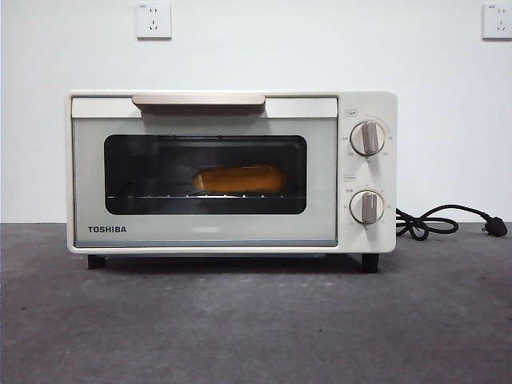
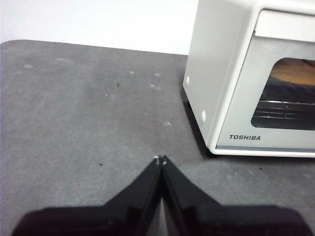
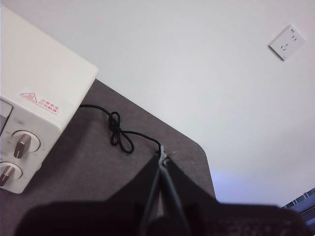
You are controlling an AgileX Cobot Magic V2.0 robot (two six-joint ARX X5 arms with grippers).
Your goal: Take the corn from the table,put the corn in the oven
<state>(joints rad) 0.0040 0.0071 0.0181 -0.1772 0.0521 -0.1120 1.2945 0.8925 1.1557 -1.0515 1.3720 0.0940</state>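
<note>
Yellow-orange corn (image 1: 240,179) already lies on the rack behind the shut door of the oven (image 1: 364,232) on the worktop (image 1: 240,320), so both left hand (image 2: 161,160) and right hand (image 3: 162,156), pressed together and empty, likely need only stay clear at the oven's nine and three o'clock.

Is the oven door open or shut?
Shut. The oven door sits flush with its front, handle up top, and the corn shows only through the glass window.
</note>
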